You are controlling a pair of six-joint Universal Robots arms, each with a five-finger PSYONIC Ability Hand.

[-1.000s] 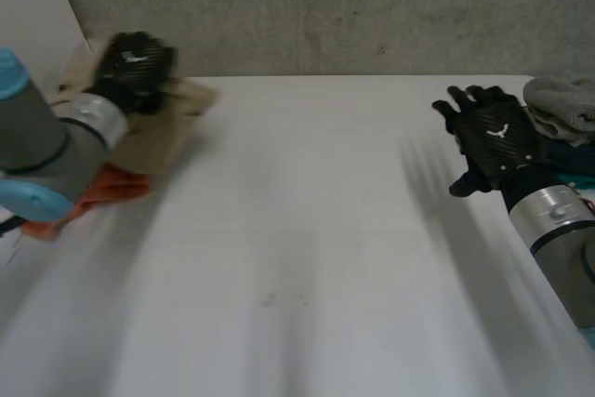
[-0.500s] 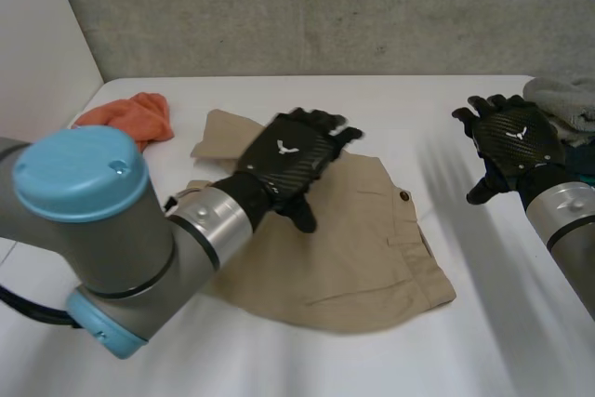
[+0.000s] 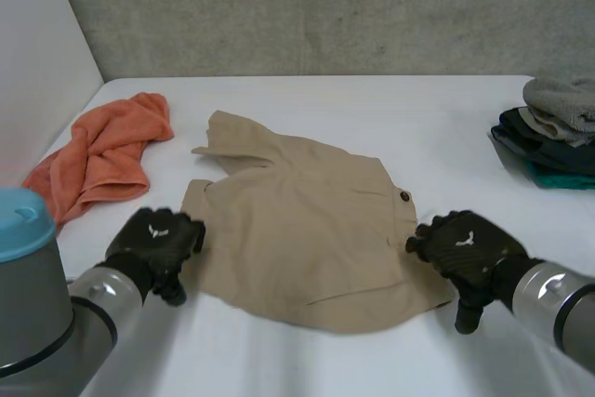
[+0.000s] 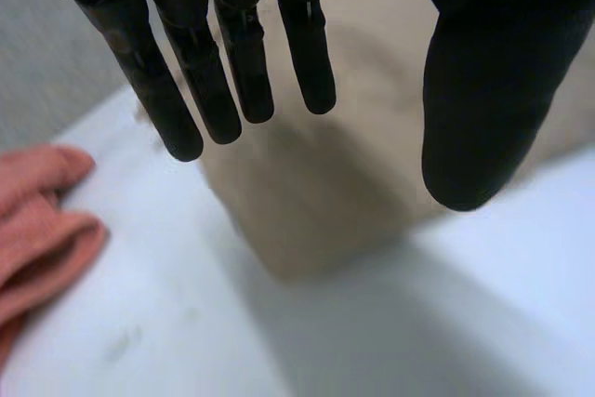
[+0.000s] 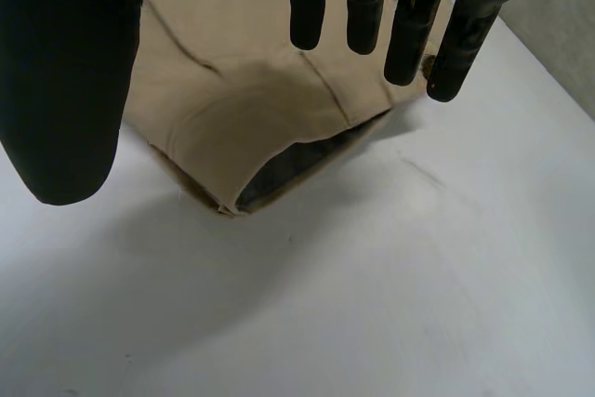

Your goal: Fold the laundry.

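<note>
A beige pair of shorts lies spread in the middle of the white table, with a button at its right side. My left hand hovers at the garment's near left edge, fingers straight and thumb apart, over a beige corner. My right hand is at the near right corner, open too, with its thumb spread wide above the waistband opening. Neither hand holds cloth.
An orange cloth lies crumpled at the far left, close beside my left hand's fingertips. A stack of folded grey and dark clothes sits at the far right edge. A white wall borders the table's left side.
The left hand carried the beige shorts from the far left pile to the middle, let go and drew back to their near left edge. The right hand came down to the near right corner.
</note>
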